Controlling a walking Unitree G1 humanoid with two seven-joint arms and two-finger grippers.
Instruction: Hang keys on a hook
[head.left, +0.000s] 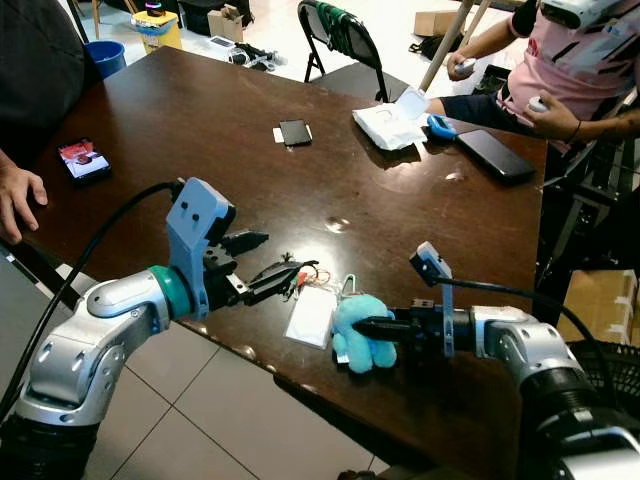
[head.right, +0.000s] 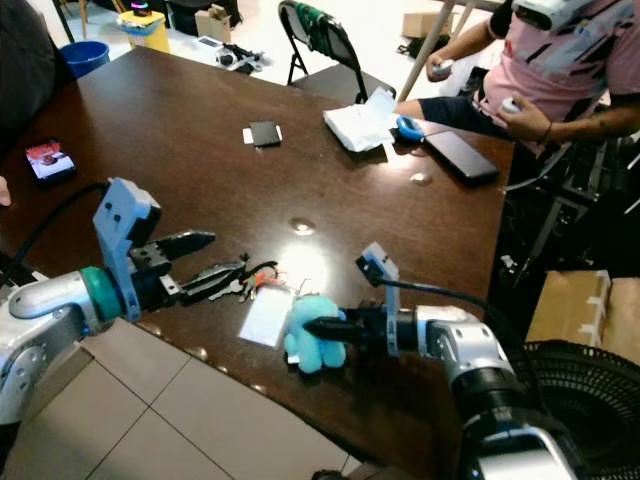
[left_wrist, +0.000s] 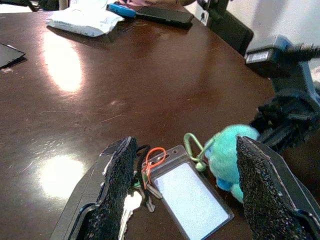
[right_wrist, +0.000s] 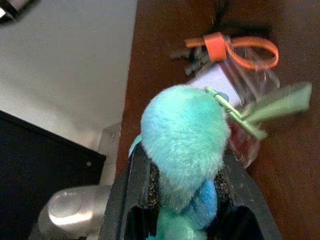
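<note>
The right gripper (head.left: 368, 327) squeezes the fluffy blue toy (head.left: 360, 335) on the brown desk (head.left: 200, 130). The left gripper (head.left: 262, 262) is spread wide over the keys (head.left: 292, 277).

Left pincer (head.left: 262, 262) agape, right pincer (head.left: 362, 328) clamped

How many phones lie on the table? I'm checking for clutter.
2: one lit at the left edge, one at the far right near the seated person.
</note>
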